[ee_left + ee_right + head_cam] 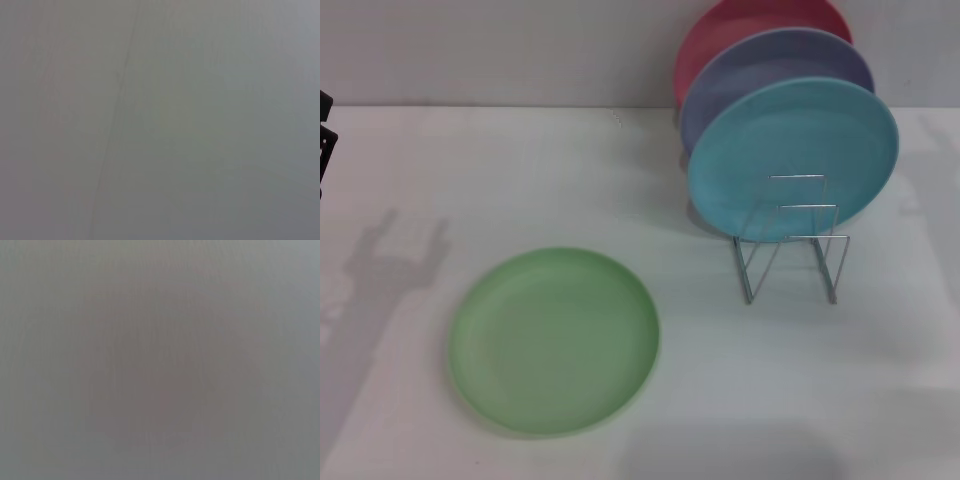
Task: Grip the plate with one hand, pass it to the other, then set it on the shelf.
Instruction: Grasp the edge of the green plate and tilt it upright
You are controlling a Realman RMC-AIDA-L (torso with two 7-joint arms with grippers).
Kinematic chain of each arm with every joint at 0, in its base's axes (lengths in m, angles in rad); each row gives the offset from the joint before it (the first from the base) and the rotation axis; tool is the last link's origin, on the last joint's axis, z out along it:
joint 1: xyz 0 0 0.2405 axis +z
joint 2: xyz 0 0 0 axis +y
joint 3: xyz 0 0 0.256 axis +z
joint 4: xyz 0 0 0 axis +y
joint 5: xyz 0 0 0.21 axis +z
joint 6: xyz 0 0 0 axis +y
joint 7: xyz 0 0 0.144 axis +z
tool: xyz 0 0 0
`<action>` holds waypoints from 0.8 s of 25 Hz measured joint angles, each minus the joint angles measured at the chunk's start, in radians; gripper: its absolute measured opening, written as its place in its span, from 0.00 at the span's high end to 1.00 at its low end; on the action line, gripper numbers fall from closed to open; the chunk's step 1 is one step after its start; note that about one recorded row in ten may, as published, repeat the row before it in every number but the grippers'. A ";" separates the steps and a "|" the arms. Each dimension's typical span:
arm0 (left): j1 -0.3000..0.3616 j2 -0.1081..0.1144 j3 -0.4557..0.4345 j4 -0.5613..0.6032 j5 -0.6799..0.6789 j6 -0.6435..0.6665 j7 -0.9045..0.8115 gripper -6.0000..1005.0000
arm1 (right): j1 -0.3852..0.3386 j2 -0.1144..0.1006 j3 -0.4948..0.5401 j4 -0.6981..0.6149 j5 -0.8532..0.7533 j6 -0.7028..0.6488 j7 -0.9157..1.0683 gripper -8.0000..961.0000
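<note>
The light-green plate [554, 341] lies flat on the white table [880, 400], nearest the robot and left of centre, with nothing touching it. Just beyond it and to the right stands the wire rack [790, 245], its front loops bare. Behind those loops a turquoise plate [790, 150] stands on edge, partly covering a lavender plate [760, 62], which in turn hides most of a pink plate [720, 30] cut off by the top of the head view. A dark piece of the left gripper [325, 140] shows only at the left edge, well apart from the green plate; whether its fingers are wide or narrow cannot be told. Both wrist views show only featureless grey.
</note>
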 joint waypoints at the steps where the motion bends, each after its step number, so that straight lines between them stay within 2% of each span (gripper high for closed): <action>1: 0.000 0.000 0.001 0.000 0.000 0.002 0.000 0.30 | 0.000 0.000 0.000 0.000 0.000 0.000 0.000 0.48; 20: 0.000 0.007 0.003 0.001 0.010 0.011 -0.039 0.31 | 0.000 -0.001 0.009 0.002 0.000 0.002 0.000 0.48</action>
